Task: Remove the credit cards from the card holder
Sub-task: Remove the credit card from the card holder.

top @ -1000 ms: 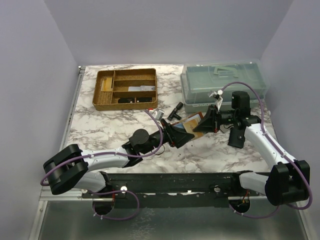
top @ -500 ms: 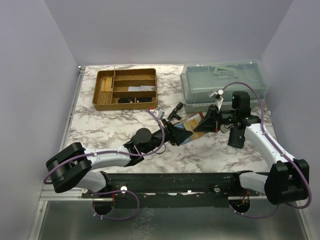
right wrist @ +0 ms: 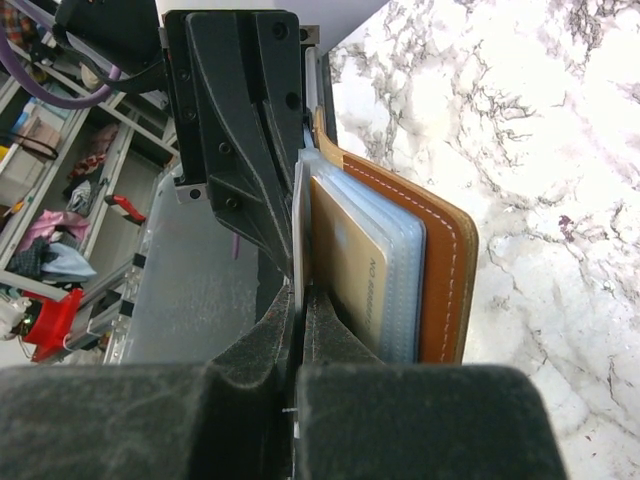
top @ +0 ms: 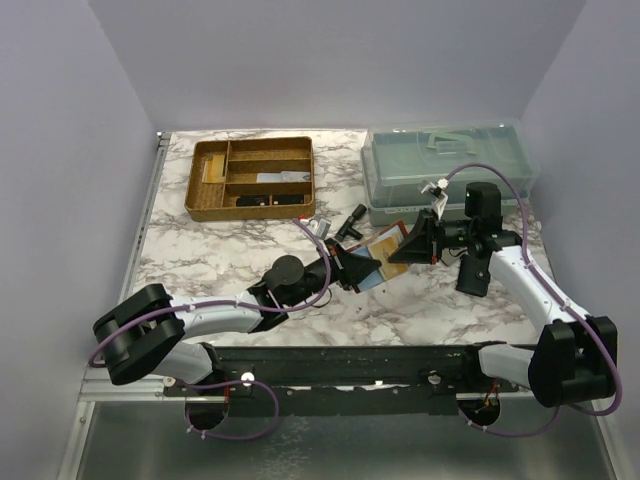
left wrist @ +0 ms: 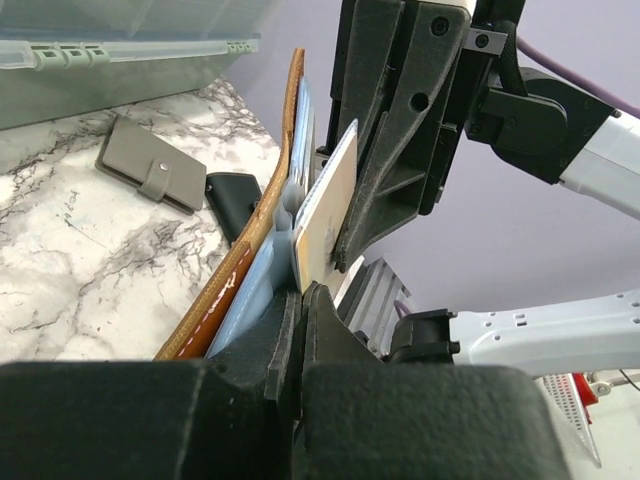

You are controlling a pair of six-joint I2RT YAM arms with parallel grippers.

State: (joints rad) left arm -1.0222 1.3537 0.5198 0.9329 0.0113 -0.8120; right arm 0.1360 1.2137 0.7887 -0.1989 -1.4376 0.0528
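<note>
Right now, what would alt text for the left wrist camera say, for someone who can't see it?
The left gripper pinches a tan credit card poking from the brown leather card holder, the right gripper close beside it. Behind, a grey wallet and black pouch lie on the marble table.

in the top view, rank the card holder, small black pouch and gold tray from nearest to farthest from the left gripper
From the left gripper:
1. card holder: right at its fingertips, slightly to the right, mid-table.
2. small black pouch: to the right of the holder, by the right arm.
3. gold tray: farthest, at the back left of the table.
</note>
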